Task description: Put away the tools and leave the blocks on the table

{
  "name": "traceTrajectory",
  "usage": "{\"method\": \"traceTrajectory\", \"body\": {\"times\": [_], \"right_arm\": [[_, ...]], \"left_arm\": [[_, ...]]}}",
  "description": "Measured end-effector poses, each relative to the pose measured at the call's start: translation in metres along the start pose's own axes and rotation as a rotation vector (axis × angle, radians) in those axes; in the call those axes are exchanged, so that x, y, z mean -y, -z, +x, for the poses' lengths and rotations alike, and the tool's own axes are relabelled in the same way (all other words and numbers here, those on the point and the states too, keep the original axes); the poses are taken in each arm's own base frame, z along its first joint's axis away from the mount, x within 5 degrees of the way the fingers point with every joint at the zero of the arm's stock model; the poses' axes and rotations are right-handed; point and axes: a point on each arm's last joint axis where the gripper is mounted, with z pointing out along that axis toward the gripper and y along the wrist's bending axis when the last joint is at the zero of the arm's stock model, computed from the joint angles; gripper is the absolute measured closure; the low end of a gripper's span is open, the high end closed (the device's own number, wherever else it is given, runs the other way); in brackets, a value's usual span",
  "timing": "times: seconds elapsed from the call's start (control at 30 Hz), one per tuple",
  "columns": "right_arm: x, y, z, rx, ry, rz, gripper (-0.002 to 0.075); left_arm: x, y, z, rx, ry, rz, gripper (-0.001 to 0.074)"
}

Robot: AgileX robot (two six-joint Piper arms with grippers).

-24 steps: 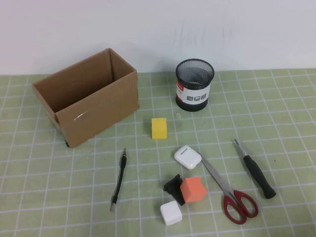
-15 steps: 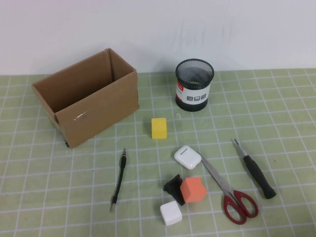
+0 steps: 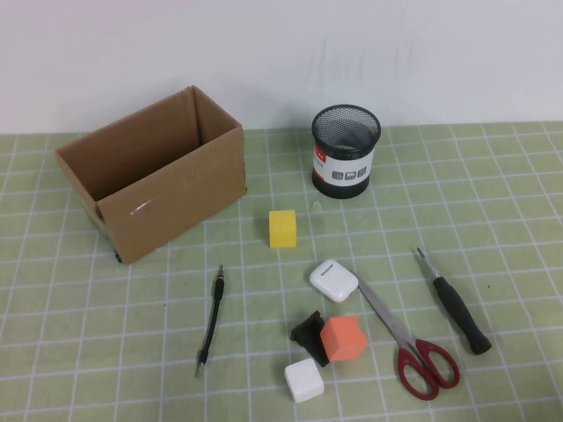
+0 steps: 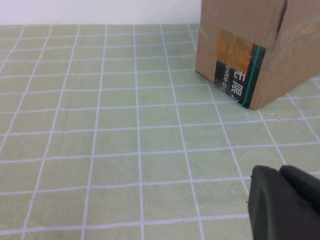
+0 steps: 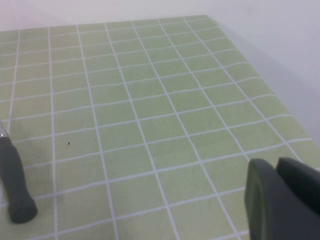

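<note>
With both hands closed, left hand [image 4: 285,200] by the box [image 3: 154,171] and right hand [image 5: 282,197] beyond the driver [image 3: 457,303], reaching for the scissors [image 3: 409,338] risks nudging the orange block [image 3: 343,338] beside them.

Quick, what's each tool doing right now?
Left tool: closed, empty, near the cardboard box.
Right tool: closed, empty, over the table.

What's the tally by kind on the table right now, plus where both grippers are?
Tools: 3 (scissors, driver, thin rod)
Blocks: 4 (yellow, orange, white, black chunk)
Containers: 2 (cardboard box, mesh cup)
White case: 1
Total: 10
Left gripper shut near the box; right gripper shut near the driver; both hold nothing.
</note>
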Motion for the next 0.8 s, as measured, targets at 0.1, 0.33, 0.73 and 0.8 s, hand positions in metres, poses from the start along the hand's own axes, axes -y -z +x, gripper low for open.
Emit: {"method": "traceTrajectory", "body": {"times": [0.1,0.33,0.73,0.8], "right_arm": [[0.000,0.000,0.000,0.000,0.000,0.000,0.0733],[0.000,0.000,-0.001,0.006,-0.002,-0.002,0.0733],[-0.009,0.009,-0.038,0.449,0.081,-0.082,0.0733],[-0.011,0.013,-0.046,0.543,0.084,-0.106,0.0733]], "left_arm": [[0.000,0.000,0.000,0.000,0.000,0.000,0.0739],[0.000,0.000,0.000,0.000,0.000,0.000,0.0739],[0.000,0.000,0.000,0.000,0.000,0.000,0.0739],[0.000,0.000,0.000,0.000,0.000,0.000,0.0739]]}}
